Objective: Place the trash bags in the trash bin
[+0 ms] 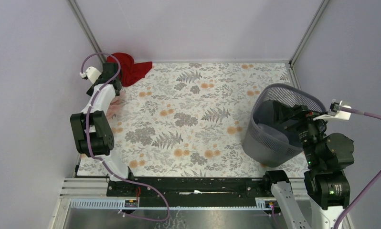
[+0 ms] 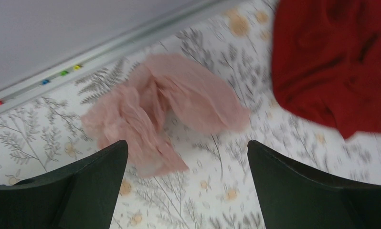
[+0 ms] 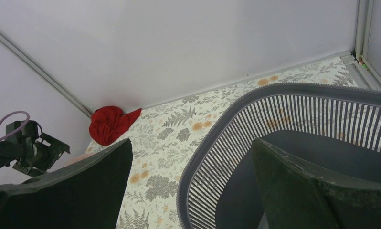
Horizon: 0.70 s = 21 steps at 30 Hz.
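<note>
Hovering over the far left corner of the table [image 1: 198, 129], the left gripper [image 2: 186, 155] has its jaws spread wide and holds nothing. The trash bags [image 2: 179, 102], one crumpled pale pink film, lie on the fern-patterned surface just ahead of and between its fingertips, not yet touched. The film looks thin and slippery, so a shallow pinch could catch a single fold and let the rest trail or slide free during the carry. Just to the right of that gripper, past the bag, sits the red cloth [image 2: 332, 62], near enough that a close aimed slightly off could snag it together with the bag, or instead of it. Well apart, on the right side of the table, stands the trash bin [image 1: 274, 136]. What shows of its inside holds nothing, though the arm hides part of it. The right gripper [image 3: 192, 148], likewise spread wide and empty, hangs over the bin's mouth with the near rim running beneath its fingers; I cannot tell whether it touches. Parked there it could block the drop, and a nudge might tip so light a basket.
</note>
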Tool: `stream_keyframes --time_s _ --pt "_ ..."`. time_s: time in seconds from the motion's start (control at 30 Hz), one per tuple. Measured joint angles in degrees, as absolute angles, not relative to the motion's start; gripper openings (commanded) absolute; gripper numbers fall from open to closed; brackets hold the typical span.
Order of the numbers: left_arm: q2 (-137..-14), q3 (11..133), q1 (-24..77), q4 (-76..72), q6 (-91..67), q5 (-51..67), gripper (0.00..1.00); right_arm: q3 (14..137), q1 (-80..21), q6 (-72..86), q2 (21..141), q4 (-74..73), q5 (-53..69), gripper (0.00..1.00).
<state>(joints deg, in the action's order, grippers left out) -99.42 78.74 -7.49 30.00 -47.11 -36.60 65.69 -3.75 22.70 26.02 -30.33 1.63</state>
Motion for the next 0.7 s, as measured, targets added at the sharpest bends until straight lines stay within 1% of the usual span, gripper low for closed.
stream_keyframes --time_s 0.1,0.2,0.3,0.4,0.43,0.63,0.67,0.7 --pt "-99.6 76.4 -10.8 30.0 -48.8 -37.3 0.99 65.7 -3.7 22.5 25.1 -30.3 1.6 1.0" --pt "-101.5 74.7 -14.6 30.1 -49.9 -34.6 0.99 65.7 -3.7 22.7 25.1 -30.2 1.7 1.0" --pt "-106.0 74.6 -17.4 29.8 -50.2 -31.6 0.92 65.6 -3.7 24.0 25.4 -29.8 3.0 1.0" --pt "-108.3 74.0 -17.2 29.2 -50.2 -28.4 0.86 65.0 -3.7 26.1 26.1 -28.8 5.8 1.0" --pt "-108.4 73.5 -16.9 28.7 -50.3 -27.3 0.83 64.9 -3.7 26.6 26.7 -28.7 7.1 1.0" --pt "-108.4 72.9 -15.6 26.1 -50.2 -20.7 0.55 65.5 -3.7 27.9 32.7 -28.5 16.5 1.0" --pt "-108.4 72.9 -15.5 25.7 -50.2 -19.6 0.51 65.7 -3.7 28.1 33.7 -28.5 17.9 1.0" --pt "-108.4 72.8 -15.4 25.5 -50.2 -18.5 0.43 65.8 -3.7 28.2 34.4 -28.5 19.0 1.0"
